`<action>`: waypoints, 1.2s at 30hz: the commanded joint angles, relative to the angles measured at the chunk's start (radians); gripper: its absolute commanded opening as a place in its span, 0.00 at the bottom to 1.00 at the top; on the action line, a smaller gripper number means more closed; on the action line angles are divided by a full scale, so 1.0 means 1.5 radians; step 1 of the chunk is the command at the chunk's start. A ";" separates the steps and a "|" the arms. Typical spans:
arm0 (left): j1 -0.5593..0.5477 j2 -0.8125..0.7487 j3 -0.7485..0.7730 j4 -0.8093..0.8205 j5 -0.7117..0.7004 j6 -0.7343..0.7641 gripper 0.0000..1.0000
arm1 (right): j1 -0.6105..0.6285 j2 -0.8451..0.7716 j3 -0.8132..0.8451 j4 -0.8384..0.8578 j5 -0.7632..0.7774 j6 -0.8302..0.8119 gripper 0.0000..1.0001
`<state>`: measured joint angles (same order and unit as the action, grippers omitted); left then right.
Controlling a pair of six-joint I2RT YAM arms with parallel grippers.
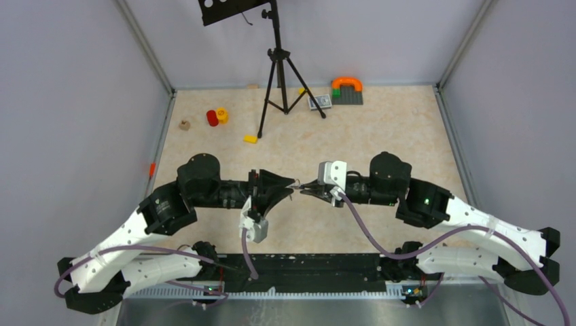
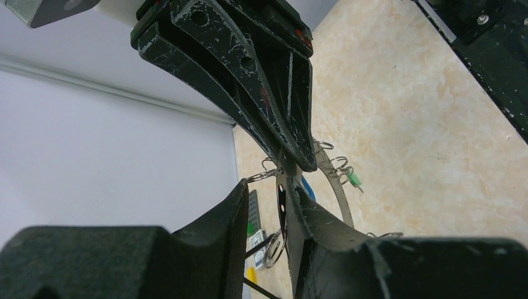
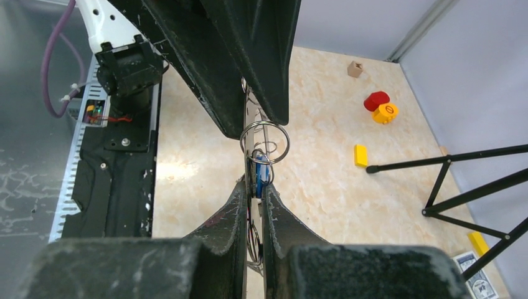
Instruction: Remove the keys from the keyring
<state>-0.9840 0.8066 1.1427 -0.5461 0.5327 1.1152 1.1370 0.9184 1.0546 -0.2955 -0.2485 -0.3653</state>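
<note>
Nothing legible on any of my feeds. Closest candidates:
- playing card (image 3: pixel 478 281) near the tripod (image 3: pixel 448 180): a printed pattern is visible, but it's too small for me to read rank or suit (no better in the top view).
- orange round piece (image 3: pixel 385 113): ring-shaped mark on its face. It could be a zero, a letter O or just a hole; I can't tell which.
- small wooden block (image 3: pixel 355 68): dark marks, unreadable.
- blue-tagged key (image 3: pixel 262 176) and green-tagged key (image 2: pixel 353 180): no print I can make out.
- keyring (image 2: pixel 339 193): no stamp or number I can read.
</note>
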 commanded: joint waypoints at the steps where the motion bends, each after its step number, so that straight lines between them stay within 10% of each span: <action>1: 0.000 -0.008 -0.001 0.044 0.003 0.002 0.30 | 0.009 -0.012 0.032 0.005 -0.009 0.005 0.00; 36: 0.000 -0.019 0.006 0.009 0.044 -0.016 0.39 | 0.009 -0.012 0.058 -0.026 0.023 -0.006 0.00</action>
<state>-0.9836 0.7872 1.1423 -0.5323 0.5686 1.1015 1.1370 0.9188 1.0626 -0.3683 -0.2253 -0.3649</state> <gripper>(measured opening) 0.386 0.047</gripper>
